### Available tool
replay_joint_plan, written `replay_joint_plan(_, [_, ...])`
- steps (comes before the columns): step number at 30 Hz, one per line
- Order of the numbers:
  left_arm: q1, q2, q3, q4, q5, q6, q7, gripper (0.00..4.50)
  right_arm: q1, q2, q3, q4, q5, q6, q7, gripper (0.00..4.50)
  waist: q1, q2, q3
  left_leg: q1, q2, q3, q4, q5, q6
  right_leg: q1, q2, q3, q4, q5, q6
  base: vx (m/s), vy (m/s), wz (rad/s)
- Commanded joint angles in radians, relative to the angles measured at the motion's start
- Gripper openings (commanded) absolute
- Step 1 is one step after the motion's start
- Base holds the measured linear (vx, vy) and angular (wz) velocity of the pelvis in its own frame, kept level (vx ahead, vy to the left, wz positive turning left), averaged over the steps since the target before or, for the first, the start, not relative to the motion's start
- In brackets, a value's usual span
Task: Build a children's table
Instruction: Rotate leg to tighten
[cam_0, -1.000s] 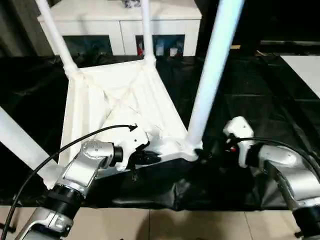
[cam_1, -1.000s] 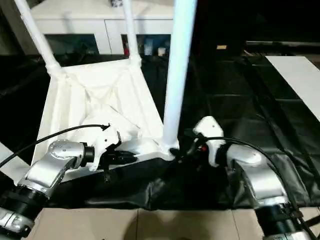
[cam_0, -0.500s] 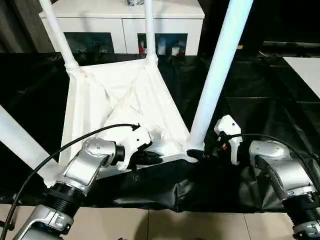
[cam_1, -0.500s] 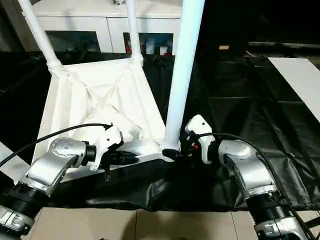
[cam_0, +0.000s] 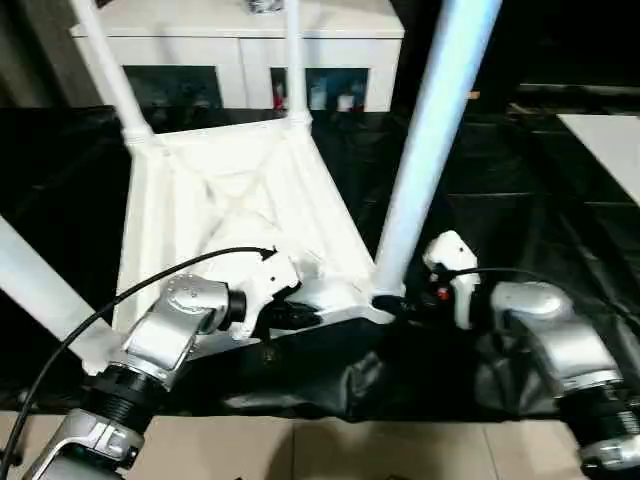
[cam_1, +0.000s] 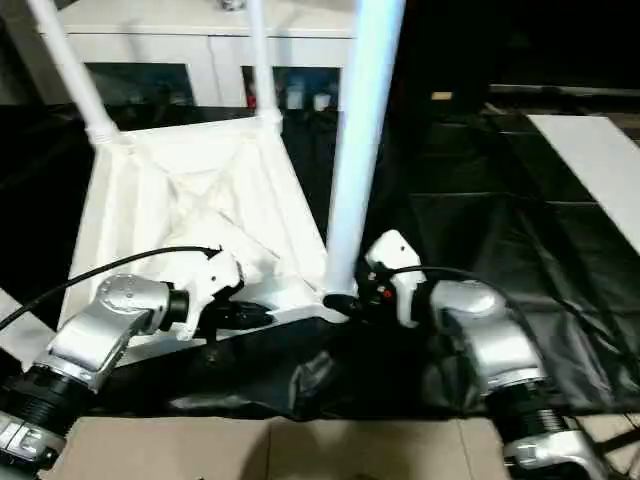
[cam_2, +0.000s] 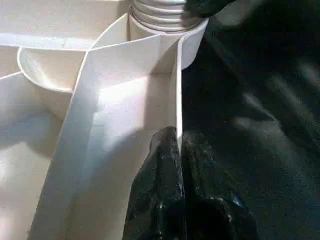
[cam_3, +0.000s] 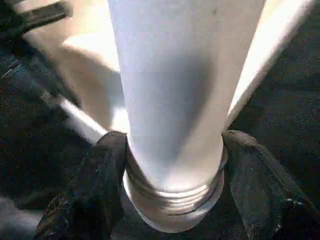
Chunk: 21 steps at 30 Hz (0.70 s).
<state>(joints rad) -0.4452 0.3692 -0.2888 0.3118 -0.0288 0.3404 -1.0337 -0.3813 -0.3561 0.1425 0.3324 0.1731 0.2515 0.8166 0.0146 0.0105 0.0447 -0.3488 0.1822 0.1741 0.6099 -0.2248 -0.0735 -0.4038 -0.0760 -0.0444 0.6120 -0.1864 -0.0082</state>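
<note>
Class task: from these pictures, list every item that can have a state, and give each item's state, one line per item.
White plastic ribbed tabletop: upside down on black sheet.
Near white tapered tube leg: upright in corner socket, threads showing.
Two far legs: seated, upright.
Left gripper: shut on tabletop rim.
Right gripper: shut on the near leg's base.

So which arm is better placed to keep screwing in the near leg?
The right. The right gripper already clasps the base of the near leg, its fingers on either side just above the threads. The left gripper is pinched on the tabletop rim wall, bracing it.
</note>
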Motion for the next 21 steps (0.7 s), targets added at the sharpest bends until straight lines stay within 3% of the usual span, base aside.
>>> replay_joint_plan(1, [-0.010,-0.068,-0.016,0.020,0.020,0.045,0.098,0.00,0.005,0.080,-0.032,0.057,-0.058,0.015,-0.228,2.67,0.000,-0.009,-0.051,-0.011,0.036,-0.010,-0.079,-0.135,0.042,0.053,-0.059,0.038,-0.077,-0.252,-0.228,0.000,0.000,0.00])
replay_joint_plan(3, [-0.019,-0.108,-0.008,0.024,0.022,0.066,0.150,0.00,0.006,0.126,-0.045,0.057,-0.067,0.036,-0.313,2.67,-0.005,-0.015,-0.050,-0.006,0.035,-0.010,-0.081,-0.162,0.030,0.050,-0.057,0.038,-0.084,-0.305,-0.208,0.000,0.000,0.00])
replay_joint_plan(7, [-0.047,-0.195,0.002,0.058,0.037,0.085,0.267,0.00,-0.001,0.219,-0.060,0.066,-0.101,0.053,-0.483,2.66,-0.006,-0.014,-0.049,-0.005,0.033,-0.011,-0.083,-0.178,0.023,0.043,-0.056,0.041,-0.092,-0.346,-0.181,0.000,0.000,0.00])
replay_joint_plan(8, [-0.077,-0.258,0.013,0.109,0.059,0.071,0.375,0.00,-0.014,0.286,-0.065,0.080,-0.118,0.065,-0.590,2.66,-0.009,-0.009,-0.049,-0.007,0.030,-0.011,-0.084,-0.174,0.021,0.042,-0.053,0.041,-0.094,-0.335,-0.176,0.000,0.000,0.00])
replay_joint_plan(10, [-0.110,-0.311,0.019,0.162,0.089,0.041,0.471,0.00,-0.031,0.344,-0.059,0.097,-0.139,0.055,-0.662,2.66,-0.009,-0.009,-0.050,-0.004,0.029,-0.011,-0.083,-0.181,0.018,0.040,-0.053,0.041,-0.095,-0.340,-0.174,0.000,0.000,0.00])
replay_joint_plan(12, [-0.129,-0.326,0.011,0.189,0.107,0.017,0.494,0.00,-0.048,0.375,-0.058,0.103,-0.129,0.043,-0.667,2.66,-0.002,-0.010,-0.054,-0.001,0.027,-0.009,-0.081,-0.184,0.029,0.039,-0.054,0.044,-0.095,-0.328,-0.170,0.000,0.000,0.00])
replay_joint_plan(14, [-0.137,-0.315,0.000,0.195,0.123,0.003,0.492,0.00,-0.050,0.385,-0.058,0.087,-0.088,0.008,-0.597,2.66,-0.001,-0.006,-0.054,-0.012,0.029,-0.012,-0.084,-0.161,0.046,0.047,-0.054,0.042,-0.090,-0.277,-0.168,0.000,0.000,0.00])
replay_joint_plan(17, [-0.126,-0.293,0.003,0.182,0.127,-0.006,0.473,0.00,-0.029,0.353,-0.044,0.030,-0.105,-0.009,-0.571,3.36,0.003,-0.005,-0.055,-0.012,0.029,-0.010,-0.082,-0.147,0.055,0.048,-0.056,0.042,-0.088,-0.259,-0.173,0.000,0.000,0.00])
replay_joint_plan(21, [-0.104,-0.259,-0.002,0.156,0.122,-0.027,0.418,0.00,-0.012,0.311,-0.057,-0.011,-0.115,0.003,-0.558,3.58,0.007,-0.010,-0.055,-0.017,0.029,-0.012,-0.083,-0.129,0.067,0.053,-0.058,0.041,-0.087,-0.258,-0.165,0.000,0.000,0.00])
